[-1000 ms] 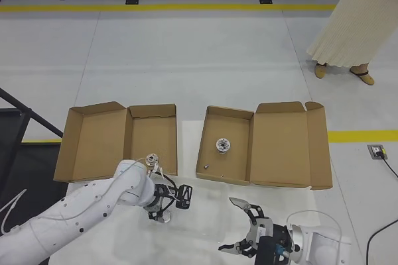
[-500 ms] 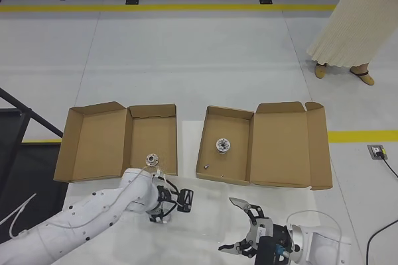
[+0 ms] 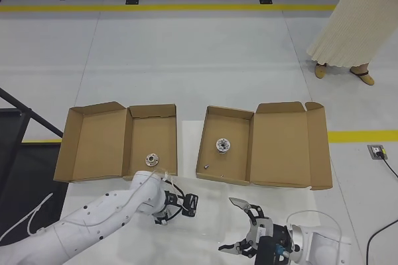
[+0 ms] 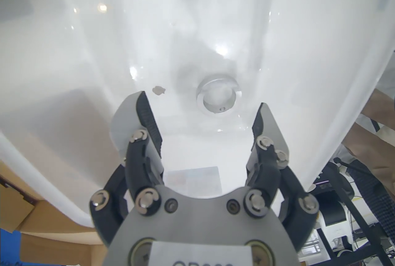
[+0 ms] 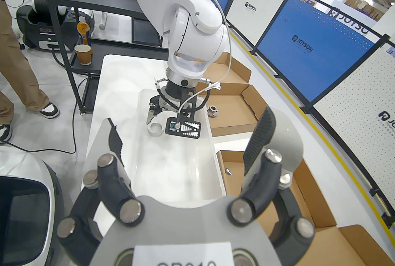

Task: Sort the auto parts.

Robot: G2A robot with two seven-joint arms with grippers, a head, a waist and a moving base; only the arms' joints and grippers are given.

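L gripper [image 4: 201, 102] hung open over the white tray [image 4: 92, 32], jaws either side of the metal collar [image 4: 217, 95], not touching it. R gripper [image 5: 189, 120] was open too, well apart, nothing in it. Collar lay flat on the tray floor, bore pointing up, so no real long axis; a small hole in its wall faced my gripper. I judged it rigid, light-ish, slick on slick plastic. Best hold: pinch across the outer dia., pads square on the wall, else it'd squirt out.

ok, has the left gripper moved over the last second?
Yes. The left gripper has come down a little, toward the tray floor, with hardly any sideways movement.
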